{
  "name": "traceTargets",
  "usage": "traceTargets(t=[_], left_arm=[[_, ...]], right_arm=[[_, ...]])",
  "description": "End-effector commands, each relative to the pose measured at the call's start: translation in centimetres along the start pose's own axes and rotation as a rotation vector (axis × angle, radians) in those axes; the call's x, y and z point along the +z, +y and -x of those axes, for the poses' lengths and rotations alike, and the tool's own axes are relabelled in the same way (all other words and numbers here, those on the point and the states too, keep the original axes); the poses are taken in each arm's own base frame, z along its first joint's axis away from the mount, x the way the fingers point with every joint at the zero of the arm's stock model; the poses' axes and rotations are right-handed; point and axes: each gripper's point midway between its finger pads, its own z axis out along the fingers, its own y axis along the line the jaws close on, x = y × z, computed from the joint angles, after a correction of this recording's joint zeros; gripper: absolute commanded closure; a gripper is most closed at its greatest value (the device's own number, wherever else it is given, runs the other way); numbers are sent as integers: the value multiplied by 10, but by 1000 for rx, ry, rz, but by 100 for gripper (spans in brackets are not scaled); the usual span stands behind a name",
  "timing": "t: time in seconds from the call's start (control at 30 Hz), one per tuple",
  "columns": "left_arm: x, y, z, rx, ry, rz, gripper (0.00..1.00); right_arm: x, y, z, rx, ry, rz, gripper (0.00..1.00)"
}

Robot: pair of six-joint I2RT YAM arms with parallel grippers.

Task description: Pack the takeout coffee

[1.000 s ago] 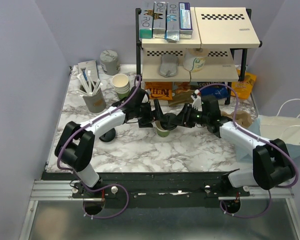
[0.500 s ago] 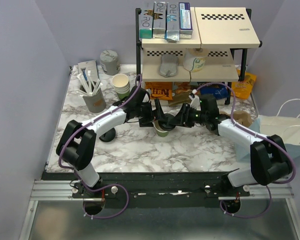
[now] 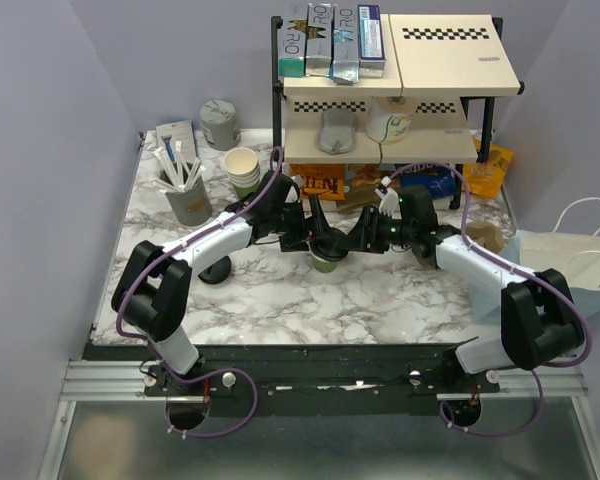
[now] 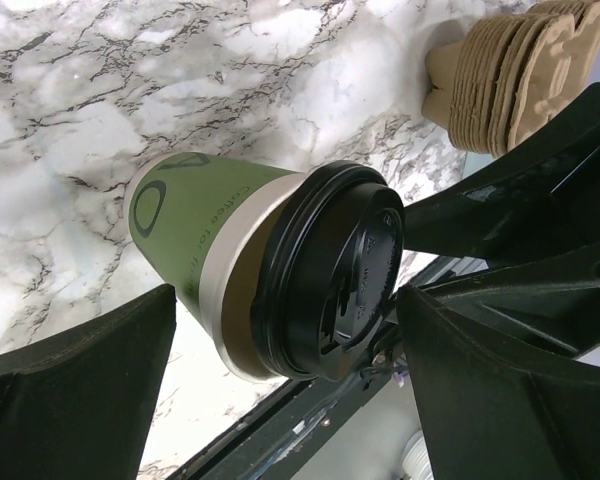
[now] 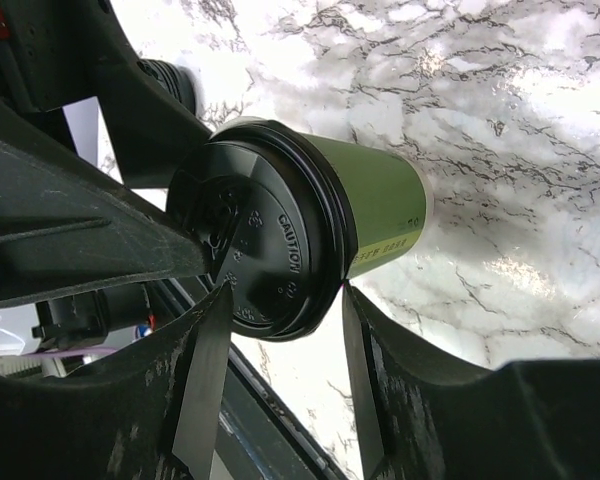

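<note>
Since a second ago, both arms have barely moved and the right claw has opened a little. Cup upright at mid-bench (image 3: 380,295), in front of the rack (image 3: 450,150), flanked by both claws. Left claw released and spread wide, one finger either side of the green wall, gaps showing. Right claw (image 5: 286,287) straddles the black lid (image 5: 250,235) from the opposite side. Its fingers are right at the rim; can't tell whether they grip.
</note>
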Motion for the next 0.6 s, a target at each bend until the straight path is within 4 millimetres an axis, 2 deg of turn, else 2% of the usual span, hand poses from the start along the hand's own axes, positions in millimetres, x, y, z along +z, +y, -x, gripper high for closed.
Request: traceTargets(t=[0.0, 0.2, 0.4, 0.57], left_arm=[[-4, -11, 2, 22, -17, -25, 9], [-5, -9, 0, 24, -11, -19, 21], [-4, -6, -2, 14, -13, -13, 25], [-6, 0, -4, 1, -26, 2, 27]], right_arm=[[1, 9, 7, -23, 6, 33, 44], [5, 13, 6, -29, 25, 42, 43], [8, 10, -2, -31, 52, 17, 43], [6, -2, -3, -45, 36, -46, 43]])
